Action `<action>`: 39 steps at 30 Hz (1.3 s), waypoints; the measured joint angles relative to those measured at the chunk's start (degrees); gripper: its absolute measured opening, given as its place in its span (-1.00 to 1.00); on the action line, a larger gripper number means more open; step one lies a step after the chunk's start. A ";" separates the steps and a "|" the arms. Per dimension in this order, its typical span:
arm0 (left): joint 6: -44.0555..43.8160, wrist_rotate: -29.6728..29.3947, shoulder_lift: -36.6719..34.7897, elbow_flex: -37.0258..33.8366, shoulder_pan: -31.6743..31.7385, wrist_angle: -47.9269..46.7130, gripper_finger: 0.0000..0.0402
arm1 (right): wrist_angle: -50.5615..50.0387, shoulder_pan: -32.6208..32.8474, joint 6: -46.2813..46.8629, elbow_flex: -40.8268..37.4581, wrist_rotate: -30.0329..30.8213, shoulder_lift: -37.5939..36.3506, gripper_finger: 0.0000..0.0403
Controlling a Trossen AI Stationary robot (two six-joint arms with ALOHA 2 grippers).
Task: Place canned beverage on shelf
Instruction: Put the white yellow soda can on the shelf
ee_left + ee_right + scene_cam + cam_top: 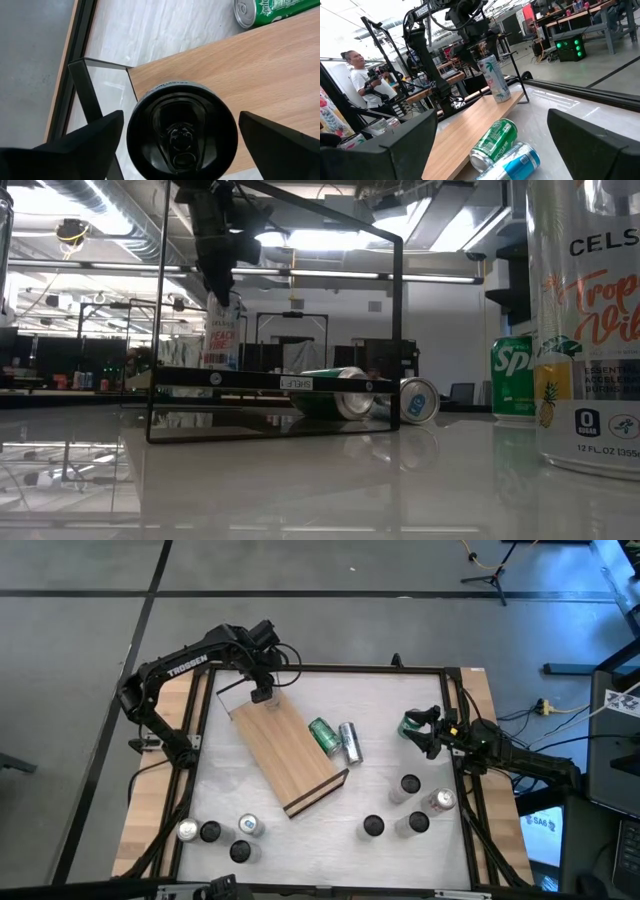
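We note the left end effector [262, 692] released, fingers spread wide either side of the upright can [182, 131], which stands at the far corner of the shelf [285, 748], close to its edge. Risk: a finger clipping the can on withdrawal would tip it off the board. Right end effector [428, 732] waits released near the surface's right edge. Two fallen cans [336, 739] lie beside the shelf.

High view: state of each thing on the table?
Shelf: raised off the table on its frame, angled.
White can: upright on the shelf's far end.
Left gripper: open, above the white can.
Green can: on its side beside the shelf.
Silver can: on its side.
Right gripper: open, empty.
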 joint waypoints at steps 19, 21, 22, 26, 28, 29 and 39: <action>-2.25 0.48 0.00 12.29 -0.66 -0.63 0.92 | -0.88 -0.01 0.15 6.75 0.00 0.22 0.85; -2.40 0.52 0.00 14.71 -1.21 -1.33 0.92 | -0.77 0.00 0.15 7.70 0.00 0.89 0.85; -2.42 0.54 0.00 15.95 -1.49 -2.09 0.92 | -0.78 0.00 0.15 8.20 0.00 1.32 0.85; -4.63 0.60 -0.24 19.52 -3.55 -5.45 0.92 | -0.82 -0.01 0.07 10.52 -0.06 4.19 0.85; -6.22 0.64 -1.11 20.04 -5.11 -6.95 0.92 | -0.73 0.03 -0.16 11.82 -0.46 6.23 0.85; -7.13 0.62 -1.76 20.05 -6.09 -7.24 0.92 | -0.73 0.04 -0.20 12.48 -0.77 7.36 0.85; -24.05 0.63 -6.07 19.61 -17.62 -12.50 0.92 | -0.36 0.05 -0.57 20.32 -6.96 21.27 0.85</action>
